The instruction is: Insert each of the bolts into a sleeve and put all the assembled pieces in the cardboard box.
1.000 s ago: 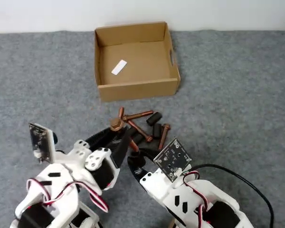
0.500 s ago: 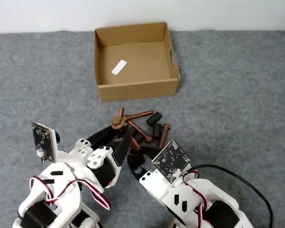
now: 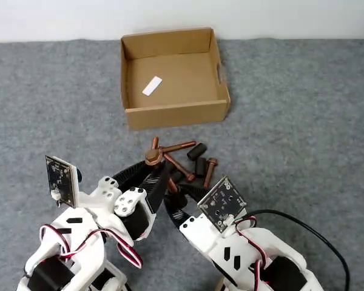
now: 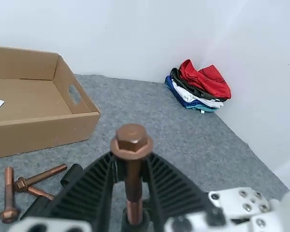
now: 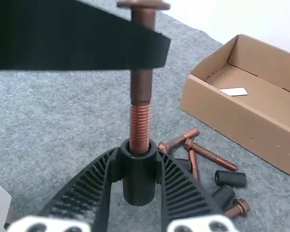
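Note:
My left gripper [image 4: 130,166] is shut on a copper bolt [image 4: 131,140] held upright with its hex head on top. Below it, my right gripper [image 5: 139,164] is shut on a black sleeve [image 5: 139,176], and the bolt's [image 5: 141,96] threaded end sits in the sleeve's mouth. In the high view both grippers meet near the front of the table, left gripper [image 3: 150,173] above right gripper [image 3: 176,197]. Loose bolts [image 3: 177,146] and black sleeves [image 3: 197,150] lie just beyond them. The cardboard box [image 3: 173,114] stands farther back, open.
A white paper slip [image 3: 151,85] lies inside the box. A pile of folded clothes [image 4: 198,87] rests against the white wall, off to the right. Grey carpet covers the table on both sides of the box.
The left gripper has stayed nearly in place with the bolt, and the right gripper has edged closer under it with the sleeve.

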`<action>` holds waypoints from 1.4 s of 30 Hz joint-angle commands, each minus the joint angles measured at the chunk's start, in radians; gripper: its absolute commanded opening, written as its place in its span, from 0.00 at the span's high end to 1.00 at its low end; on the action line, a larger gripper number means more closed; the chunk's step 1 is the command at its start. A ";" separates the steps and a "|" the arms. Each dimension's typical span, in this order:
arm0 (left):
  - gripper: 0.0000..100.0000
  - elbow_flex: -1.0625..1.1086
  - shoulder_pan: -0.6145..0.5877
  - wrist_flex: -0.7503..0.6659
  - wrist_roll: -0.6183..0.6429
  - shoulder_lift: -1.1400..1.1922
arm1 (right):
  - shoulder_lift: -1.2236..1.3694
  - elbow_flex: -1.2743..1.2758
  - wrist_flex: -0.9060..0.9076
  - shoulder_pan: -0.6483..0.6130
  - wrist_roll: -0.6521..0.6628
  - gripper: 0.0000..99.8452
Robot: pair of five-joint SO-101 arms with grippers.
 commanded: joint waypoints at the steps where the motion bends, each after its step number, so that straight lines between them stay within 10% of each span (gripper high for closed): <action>1: 0.99 -0.004 0.006 -0.017 -0.017 -0.003 | -0.010 -0.026 -0.038 0.012 0.014 0.99; 9: 0.99 0.071 0.138 0.126 -0.120 -0.005 | -0.007 -0.026 -0.079 0.012 0.015 0.99; 42: 0.85 -0.070 0.026 0.164 -0.299 0.003 | -0.007 -0.021 -0.071 0.044 0.009 0.99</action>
